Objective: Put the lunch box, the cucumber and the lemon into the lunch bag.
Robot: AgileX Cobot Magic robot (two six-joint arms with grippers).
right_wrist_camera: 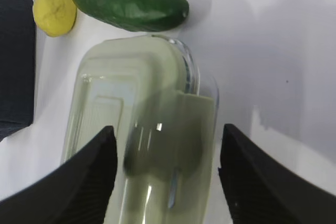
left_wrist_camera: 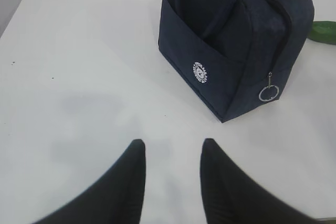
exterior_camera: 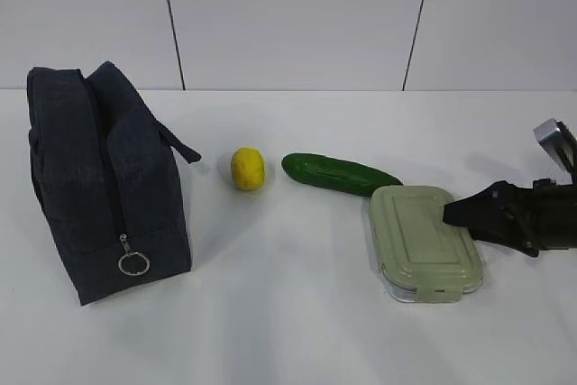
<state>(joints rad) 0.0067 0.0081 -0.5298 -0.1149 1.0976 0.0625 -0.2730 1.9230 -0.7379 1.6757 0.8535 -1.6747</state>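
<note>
The navy lunch bag stands at the left with its top closed and its ring pull hanging low on the near end. To its right lie the yellow lemon and the dark green cucumber. The lunch box, with its sage-green lid, rests on the table in front of the cucumber. My right gripper is down low, open around the box's right end; in the right wrist view its jaws stand wide on either side of it. My left gripper is open and empty above bare table, short of the bag.
A white tabletop holds everything, and a pale panelled wall closes the back. The bag's short strap sticks out toward the lemon. In the left wrist view a tip of the cucumber shows beyond the bag.
</note>
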